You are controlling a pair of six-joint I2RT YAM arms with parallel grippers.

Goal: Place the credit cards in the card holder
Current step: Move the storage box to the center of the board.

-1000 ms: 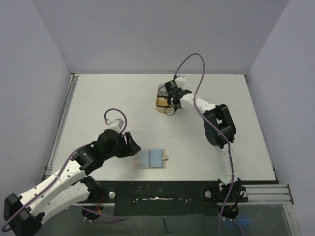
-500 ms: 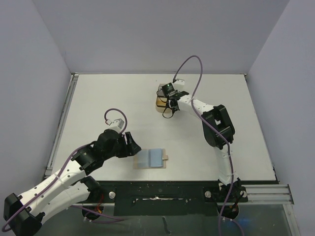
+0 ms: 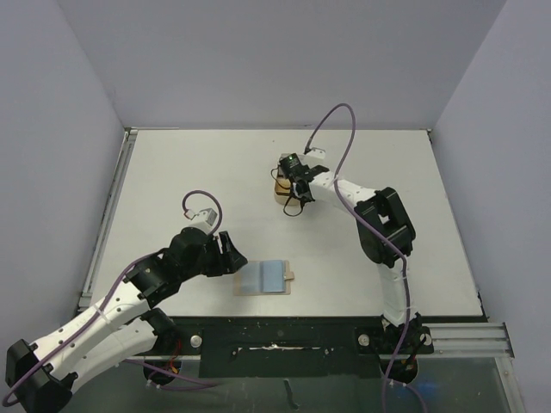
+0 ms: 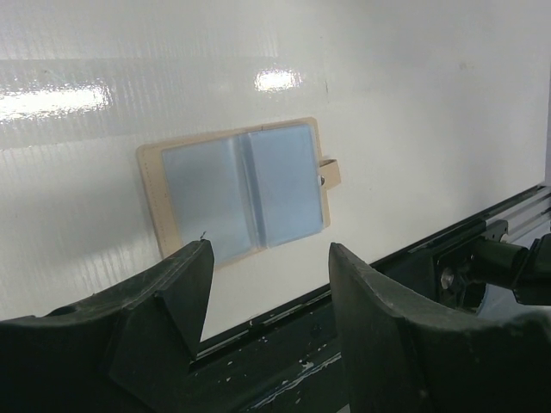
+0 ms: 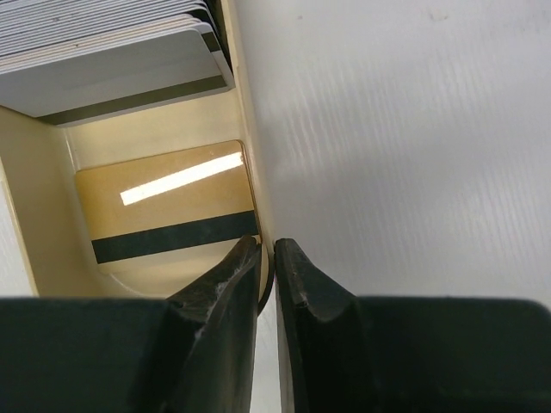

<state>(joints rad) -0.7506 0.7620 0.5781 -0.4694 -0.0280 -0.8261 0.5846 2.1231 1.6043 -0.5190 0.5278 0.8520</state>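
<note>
The left jaws stand released, low over the counter (image 3: 189, 172), just left of the card holder (image 4: 241, 189), which lies spread open near the front rail (image 3: 284, 334), clear sleeves up and snap tab to the right. Further right and farther back, the right jaws are clenched on the wall of a tan tray (image 5: 146, 127). Inside it lie the credit cards (image 5: 103, 52), a grey-white stack, and a dark-striped gold card (image 5: 168, 202) against that wall.

Card holder (image 4: 237, 189) lies open, flat; credit cards (image 5: 112, 52) sit in tan tray (image 5: 245, 107).
</note>
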